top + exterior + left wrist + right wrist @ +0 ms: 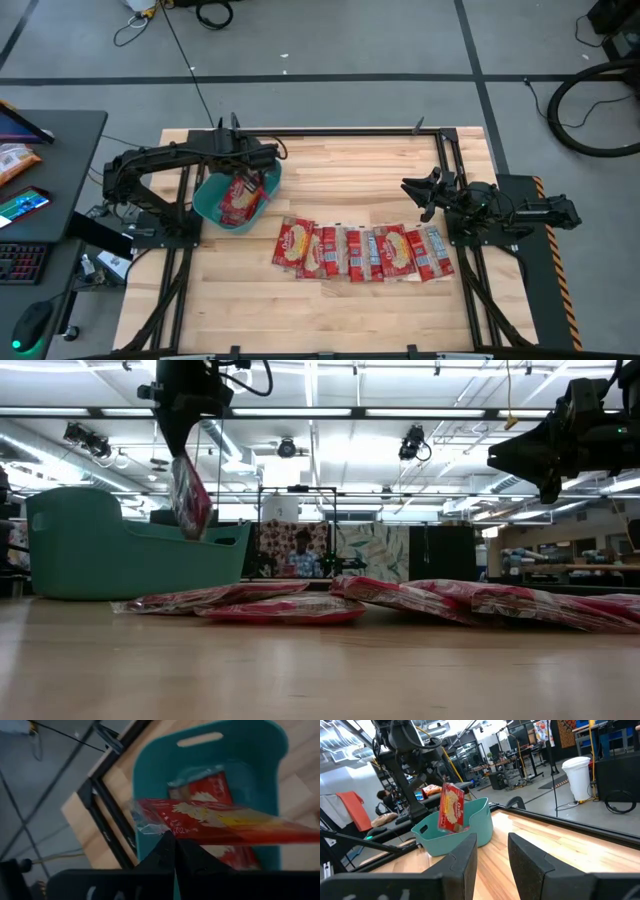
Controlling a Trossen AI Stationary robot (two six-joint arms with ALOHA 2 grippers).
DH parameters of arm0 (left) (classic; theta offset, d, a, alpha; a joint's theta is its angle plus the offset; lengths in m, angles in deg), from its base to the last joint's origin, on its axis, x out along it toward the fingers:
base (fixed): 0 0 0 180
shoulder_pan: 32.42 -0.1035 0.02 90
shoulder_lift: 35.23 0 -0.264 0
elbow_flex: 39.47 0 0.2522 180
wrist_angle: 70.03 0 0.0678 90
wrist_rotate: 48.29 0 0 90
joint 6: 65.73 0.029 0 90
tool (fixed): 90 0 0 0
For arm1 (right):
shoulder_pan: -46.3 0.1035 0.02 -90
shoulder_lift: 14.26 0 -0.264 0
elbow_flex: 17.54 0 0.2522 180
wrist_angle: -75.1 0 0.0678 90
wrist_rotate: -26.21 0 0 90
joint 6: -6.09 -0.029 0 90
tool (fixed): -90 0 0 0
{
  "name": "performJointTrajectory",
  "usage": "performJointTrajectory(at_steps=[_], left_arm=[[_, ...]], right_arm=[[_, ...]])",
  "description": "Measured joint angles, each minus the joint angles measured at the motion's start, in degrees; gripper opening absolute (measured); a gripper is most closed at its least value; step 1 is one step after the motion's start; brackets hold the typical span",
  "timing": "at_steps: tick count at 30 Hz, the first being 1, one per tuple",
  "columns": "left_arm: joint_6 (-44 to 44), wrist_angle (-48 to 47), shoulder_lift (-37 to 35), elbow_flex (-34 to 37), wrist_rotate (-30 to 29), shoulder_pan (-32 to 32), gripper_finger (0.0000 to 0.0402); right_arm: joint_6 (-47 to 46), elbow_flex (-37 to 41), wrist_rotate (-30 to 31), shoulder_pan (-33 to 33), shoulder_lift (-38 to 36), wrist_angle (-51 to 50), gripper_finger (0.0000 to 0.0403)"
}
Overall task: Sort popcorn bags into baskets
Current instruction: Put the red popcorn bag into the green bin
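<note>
My left gripper [262, 165] hangs over the teal basket [210, 203], shut on a red popcorn bag [190, 495] that dangles above the basket's opening. At least one more red bag [207, 790] lies flat on the basket's floor. Several red bags [365, 252] lie in an overlapping row on the wooden table, right of the basket. My right gripper [420, 197] is open and raised over the table's right side, above the row's right end, touching nothing. My left gripper pinches the popcorn bag by its silvery top edge [165, 827] between its two fingers, coming from above. The bag hangs below the fingers, lifted clear, over the basket [150, 765]; its lower end is about level with the basket's rim [235, 532].
The table's black frame [300, 130] runs along the far edge just behind the basket. A side desk with a keyboard and a phone [25, 205] stands left of the table. Bare wood [340, 300] lies between the bag row and the near edge.
</note>
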Motion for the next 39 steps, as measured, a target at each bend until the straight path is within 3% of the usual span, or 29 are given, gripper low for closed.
performJointTrajectory(at_steps=[13, 23, 27, 39], left_arm=[[-4.17, 0.05, 0.02, 0.00, 14.51, 0.01, 0.0004], [-4.47, 0.04, 0.04, 0.00, 15.15, 0.01, 0.0004], [-4.55, 0.04, 0.04, 0.00, 17.93, -0.91, 0.0004], [-8.28, 0.02, 0.00, 0.00, 19.15, -11.99, 0.0004]], right_arm=[[0.00, -0.01, 0.01, -0.01, 0.00, 0.00, 0.0115], [0.00, -0.01, 0.00, -0.02, 0.00, 0.00, 0.0115], [0.00, 0.01, 0.00, -0.01, 0.00, 0.00, 0.0115], [0.00, 0.00, 0.00, -0.02, -0.01, 0.00, 0.0115]])
